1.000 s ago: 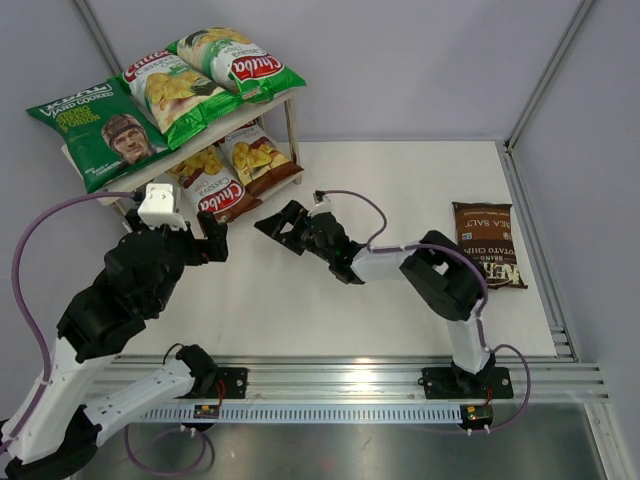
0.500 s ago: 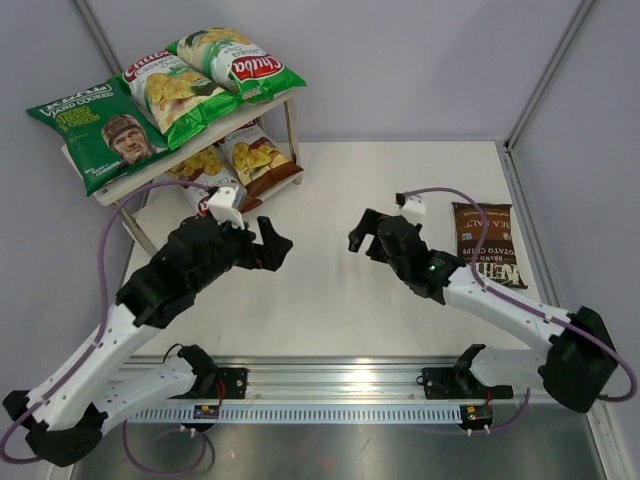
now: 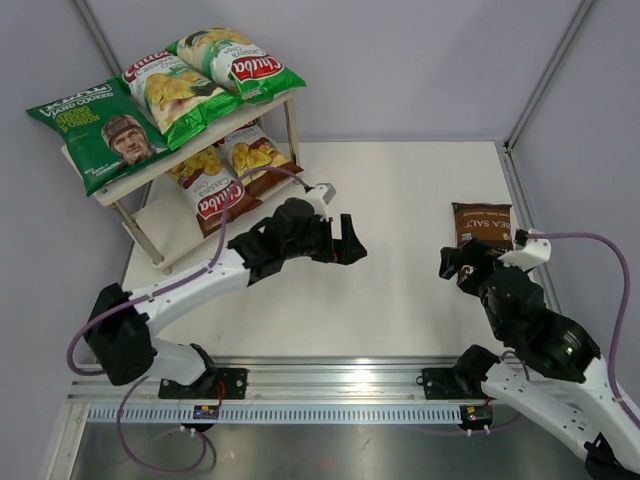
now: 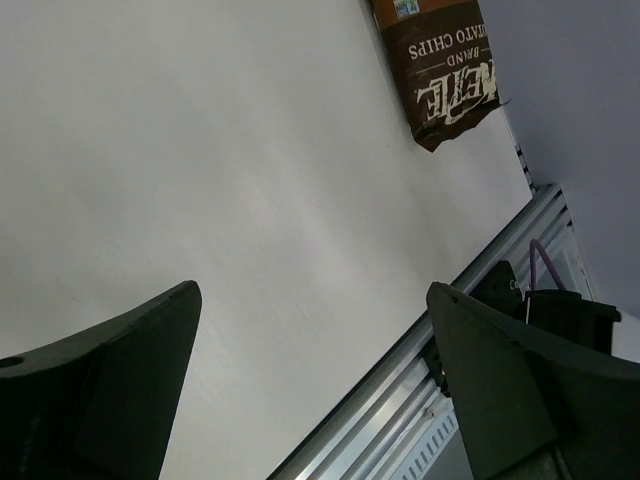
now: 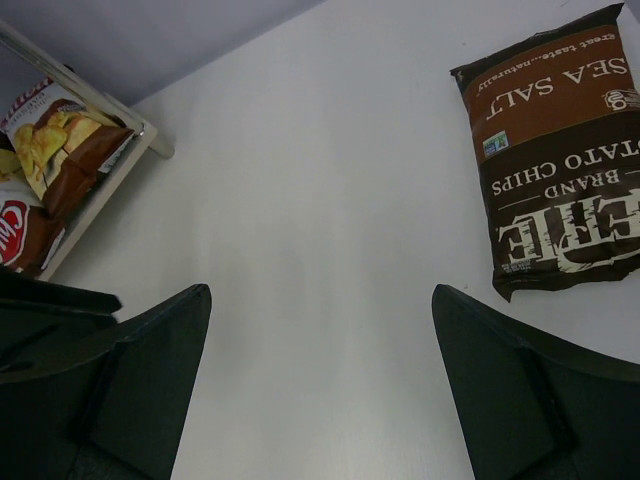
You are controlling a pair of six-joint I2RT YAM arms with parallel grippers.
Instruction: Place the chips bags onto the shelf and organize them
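The shelf (image 3: 165,228) stands at the back left. Its top board carries a dark green bag (image 3: 105,135) and two green-white Chuba bags (image 3: 175,90) (image 3: 235,62). Two brown Chuba bags (image 3: 210,185) (image 3: 258,155) lie on the lower board. The dark brown Kettle bag (image 3: 483,225) lies flat on the table at the right, its near end hidden by my right arm. My left gripper (image 3: 345,245) hangs open over mid-table, empty. My right gripper (image 3: 460,265) is open and empty, just left of the Kettle bag (image 5: 560,160). The left wrist view shows the Kettle bag (image 4: 440,75) far ahead.
An aluminium rail (image 3: 340,375) runs along the table's near edge and shows in the left wrist view too, as rail (image 4: 480,290). Grey walls with metal posts close the back and sides. In the right wrist view, a shelf leg (image 5: 90,95) and the brown bags (image 5: 60,140) sit at top left.
My left arm swung from beside the shelf out to mid-table. My right arm swept from the middle to the right, ending by the Kettle bag. Both grippers stayed open.
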